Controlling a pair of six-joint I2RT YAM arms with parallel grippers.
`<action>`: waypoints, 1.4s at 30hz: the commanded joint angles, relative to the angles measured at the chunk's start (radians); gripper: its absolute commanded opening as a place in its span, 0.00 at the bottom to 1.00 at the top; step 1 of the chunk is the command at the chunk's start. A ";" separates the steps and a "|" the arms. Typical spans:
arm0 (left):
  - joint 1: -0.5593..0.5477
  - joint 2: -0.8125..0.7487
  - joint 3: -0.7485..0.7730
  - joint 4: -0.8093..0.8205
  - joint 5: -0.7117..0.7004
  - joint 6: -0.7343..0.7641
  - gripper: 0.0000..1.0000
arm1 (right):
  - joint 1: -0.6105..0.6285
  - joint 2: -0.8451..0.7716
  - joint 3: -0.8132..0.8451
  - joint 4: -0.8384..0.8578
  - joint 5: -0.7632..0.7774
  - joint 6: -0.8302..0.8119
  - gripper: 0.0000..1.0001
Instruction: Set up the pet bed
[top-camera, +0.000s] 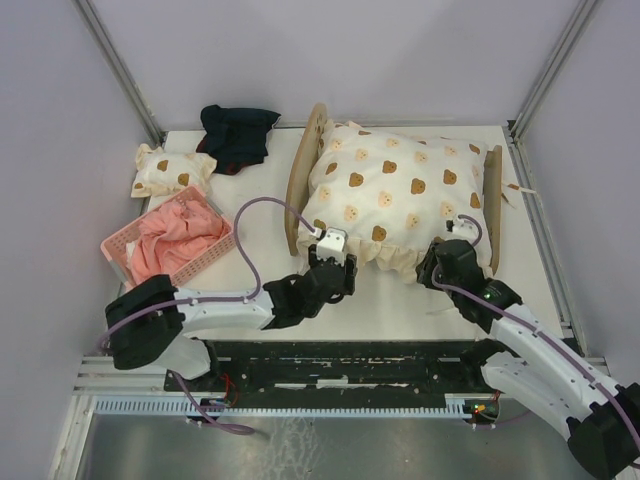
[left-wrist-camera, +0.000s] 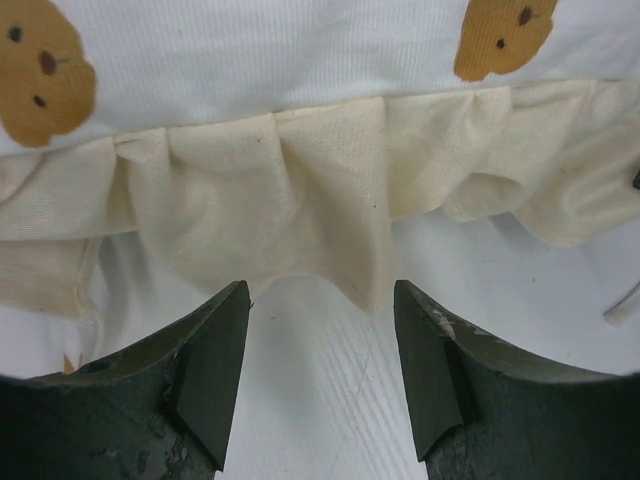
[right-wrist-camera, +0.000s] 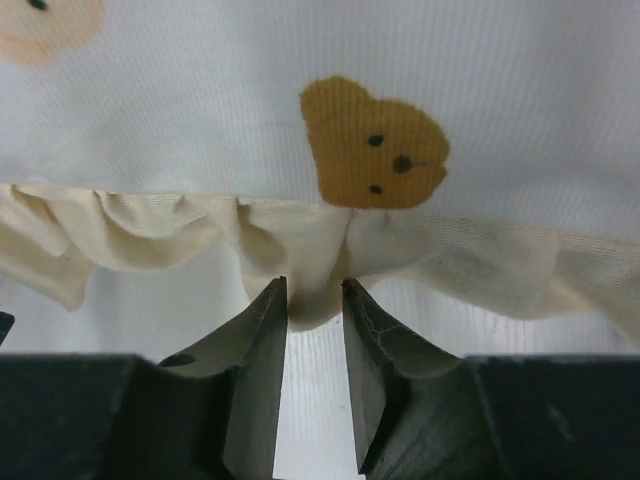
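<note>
The pet bed (top-camera: 297, 195), seemingly light, stiff plywood, sits toward the table's (top-camera: 400, 300) back under a soft, limp quilt (top-camera: 400, 190), likely best taken by its ruffled near hem. The left end effector (left-wrist-camera: 320, 290) gapes empty before that hem. The right end effector (right-wrist-camera: 314, 285) straddles a fold; whether it pinches I cannot tell.

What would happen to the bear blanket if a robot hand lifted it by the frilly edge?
Probably it would droop: the bear blanket sags over the bed frame, and its frilly edge hangs in soft folds. It looks puffy, so likely light for its size.
</note>
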 joint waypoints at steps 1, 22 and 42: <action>-0.002 0.093 0.063 0.124 -0.062 -0.017 0.65 | 0.004 -0.006 -0.014 0.057 0.077 -0.026 0.28; 0.022 0.075 0.080 0.004 -0.078 0.010 0.34 | 0.002 -0.075 -0.043 0.003 0.154 -0.076 0.02; -0.032 0.259 0.180 0.065 -0.275 0.090 0.16 | 0.002 -0.065 -0.023 -0.026 0.196 -0.074 0.02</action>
